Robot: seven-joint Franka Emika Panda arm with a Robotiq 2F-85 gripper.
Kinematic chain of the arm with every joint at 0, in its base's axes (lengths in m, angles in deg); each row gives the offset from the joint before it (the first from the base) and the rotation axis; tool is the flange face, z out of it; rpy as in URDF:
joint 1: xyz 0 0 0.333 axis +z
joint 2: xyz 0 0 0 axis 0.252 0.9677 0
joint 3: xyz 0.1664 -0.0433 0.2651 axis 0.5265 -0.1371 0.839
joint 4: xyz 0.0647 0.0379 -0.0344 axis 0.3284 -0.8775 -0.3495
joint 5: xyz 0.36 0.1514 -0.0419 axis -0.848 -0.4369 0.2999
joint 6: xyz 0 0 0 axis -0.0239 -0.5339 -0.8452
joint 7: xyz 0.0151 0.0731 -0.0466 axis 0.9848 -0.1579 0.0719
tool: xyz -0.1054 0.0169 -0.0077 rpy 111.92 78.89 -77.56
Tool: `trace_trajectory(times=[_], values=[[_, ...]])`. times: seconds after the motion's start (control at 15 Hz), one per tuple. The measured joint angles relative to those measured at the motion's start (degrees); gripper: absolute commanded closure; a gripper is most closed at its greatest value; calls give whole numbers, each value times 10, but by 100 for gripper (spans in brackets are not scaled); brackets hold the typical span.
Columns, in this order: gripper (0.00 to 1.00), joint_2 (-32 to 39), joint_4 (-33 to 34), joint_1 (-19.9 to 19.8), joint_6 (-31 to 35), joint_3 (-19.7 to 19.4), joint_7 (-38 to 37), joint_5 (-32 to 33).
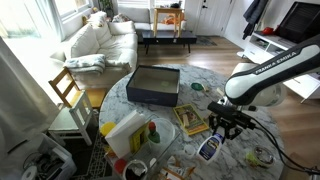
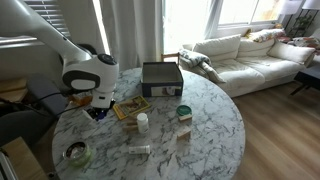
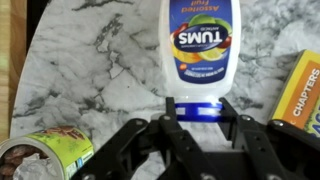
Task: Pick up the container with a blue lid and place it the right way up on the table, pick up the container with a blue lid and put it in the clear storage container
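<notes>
The container with a blue lid (image 3: 200,45) is a white TUMS bottle that is held over the marble table (image 3: 90,70), with its lid (image 3: 195,110) pointing toward me. My gripper (image 3: 198,115) has one finger against each side of the blue lid and is shut on it. In an exterior view the bottle (image 1: 208,149) slants down from the gripper (image 1: 224,130) near the table's front edge. In an exterior view the gripper (image 2: 96,112) hides the bottle. A clear storage container can be made out.
A dark open box (image 1: 153,84) (image 2: 161,77) stands at the table's far side. A yellow book (image 3: 302,88) (image 1: 190,120) lies beside the bottle. A can with a green label and brown contents (image 3: 45,158) (image 2: 77,153) sits close by. A small white bottle (image 2: 143,122) stands mid-table.
</notes>
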Motion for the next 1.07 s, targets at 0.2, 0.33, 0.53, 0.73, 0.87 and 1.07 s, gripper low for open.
trace_trajectory(times=[0.2, 0.33, 0.53, 0.73, 0.87, 1.07], values=[[81, -39, -11, 15, 0, 0, -115, 126], [81, -66, -21, 24, -1, 3, -205, 222], [81, -102, -33, 31, -15, 21, -331, 354], [81, -130, -41, 31, -48, 52, -435, 454], [81, -139, -42, 31, -74, 71, -491, 510], [81, -144, -43, 32, -102, 95, -550, 567]])
